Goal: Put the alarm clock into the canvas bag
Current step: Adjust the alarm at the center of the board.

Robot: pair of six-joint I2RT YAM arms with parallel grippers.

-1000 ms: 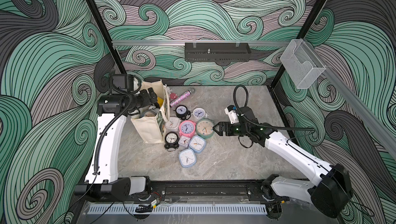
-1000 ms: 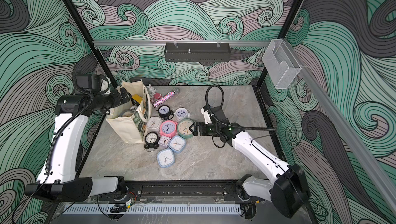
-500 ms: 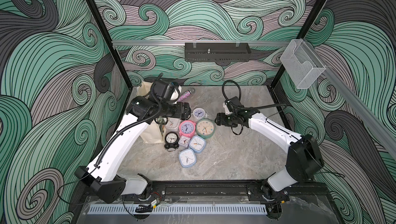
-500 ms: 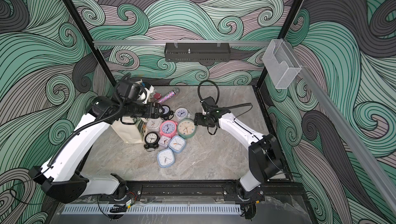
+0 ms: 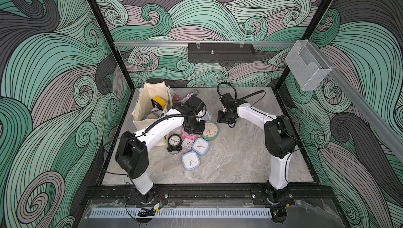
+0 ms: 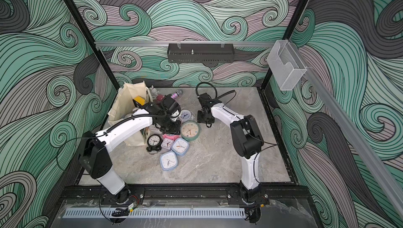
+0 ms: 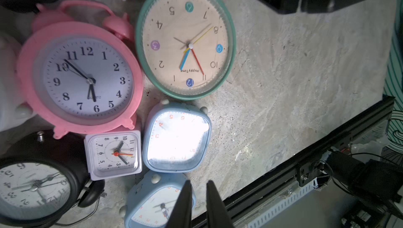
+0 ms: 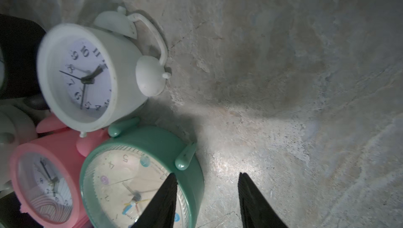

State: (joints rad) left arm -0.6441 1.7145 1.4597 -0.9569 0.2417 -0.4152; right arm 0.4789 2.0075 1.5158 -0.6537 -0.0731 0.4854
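Observation:
Several alarm clocks lie in a pile right of the cream canvas bag (image 5: 146, 107) (image 6: 127, 107), which stands open at the back left. My left gripper (image 5: 193, 128) (image 7: 198, 183) hangs over the pile, above the pink clock (image 7: 80, 78). Its fingers are almost together and hold nothing. My right gripper (image 5: 225, 119) (image 8: 207, 174) hovers open just right of the round green clock (image 5: 209, 130) (image 8: 139, 183), one finger over its rim and one over bare table. A white twin-bell clock (image 8: 87, 76) lies beyond the green one.
Two light blue square clocks (image 5: 200, 146) (image 5: 190, 160), a small white square clock (image 7: 113, 152) and a black clock (image 5: 174, 140) fill the pile's near side. A yellow and black item (image 5: 158, 102) sits in the bag. A glitter tube (image 5: 188, 95) lies behind.
My left arm has swung from the bag to above the clock pile, and its jaws have closed. My right arm has drawn back from the green clock, its jaws narrower.

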